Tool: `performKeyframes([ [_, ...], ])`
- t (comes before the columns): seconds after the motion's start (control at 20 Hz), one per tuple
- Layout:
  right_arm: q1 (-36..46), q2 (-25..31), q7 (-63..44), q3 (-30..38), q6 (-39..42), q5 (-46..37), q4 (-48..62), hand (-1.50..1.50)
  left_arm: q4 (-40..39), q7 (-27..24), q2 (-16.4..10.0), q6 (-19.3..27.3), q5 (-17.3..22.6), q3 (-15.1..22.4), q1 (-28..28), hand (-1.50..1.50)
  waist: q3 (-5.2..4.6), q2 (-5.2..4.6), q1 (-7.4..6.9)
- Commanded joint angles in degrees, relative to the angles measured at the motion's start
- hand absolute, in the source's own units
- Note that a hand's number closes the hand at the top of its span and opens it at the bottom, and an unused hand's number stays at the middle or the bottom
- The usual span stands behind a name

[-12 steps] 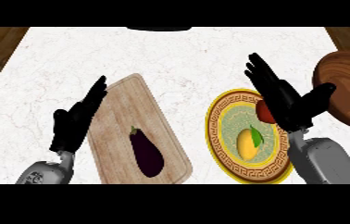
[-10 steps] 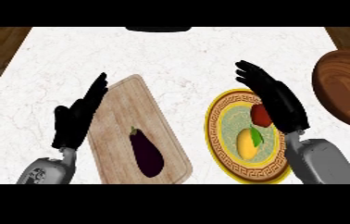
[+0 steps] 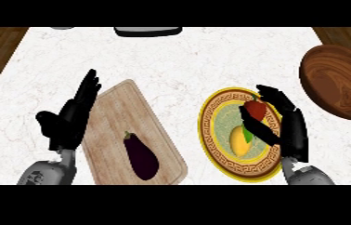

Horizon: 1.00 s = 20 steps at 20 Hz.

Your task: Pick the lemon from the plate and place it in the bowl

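A yellow lemon [image 3: 239, 140] lies on a gold-rimmed patterned plate [image 3: 211, 131] at the right, with a red fruit [image 3: 256, 109] just behind it. My right hand [image 3: 291, 124] hovers over the plate's right side, fingers curling down beside the red fruit and thumb reaching toward the lemon; it holds nothing. A brown wooden bowl [image 3: 331, 77] sits at the far right edge. At the left edge my left hand [image 3: 70, 117] rests open, fingers up.
A wooden cutting board [image 3: 116, 122] lies left of centre with a dark purple eggplant [image 3: 140, 156] on it. A dark object [image 3: 148, 31] sits at the counter's far edge. White marble counter lies between board and plate.
My right hand has dropped toward the plate and its fingers have begun to curl over the fruit. The left hand stayed put.
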<state>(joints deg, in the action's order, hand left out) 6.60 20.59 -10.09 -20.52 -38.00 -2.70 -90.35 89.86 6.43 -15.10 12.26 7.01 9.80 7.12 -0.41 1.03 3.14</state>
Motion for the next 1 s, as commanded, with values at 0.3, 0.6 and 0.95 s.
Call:
performKeyframes([
  [0.3, -17.7, -8.0, 3.1, -9.2, -25.6, -27.5, -16.3, -1.5, -0.3, -3.1, 1.3, -0.9, 0.1, -0.5, -0.4, 0.0, 0.21, -0.66, -1.65],
  [0.6, -25.0, -10.7, -17.8, -4.6, -13.8, -46.3, -24.8, -1.5, 1.5, -0.6, 3.4, 1.3, -2.2, 2.0, -0.2, 0.0, 0.04, -0.82, -1.88],
  [0.95, -18.9, -16.4, -39.7, -2.3, 8.4, -53.3, -32.0, -1.5, 1.2, -0.3, 4.9, 1.1, -3.2, 3.5, 0.1, 0.0, 0.25, -1.03, -3.28],
])
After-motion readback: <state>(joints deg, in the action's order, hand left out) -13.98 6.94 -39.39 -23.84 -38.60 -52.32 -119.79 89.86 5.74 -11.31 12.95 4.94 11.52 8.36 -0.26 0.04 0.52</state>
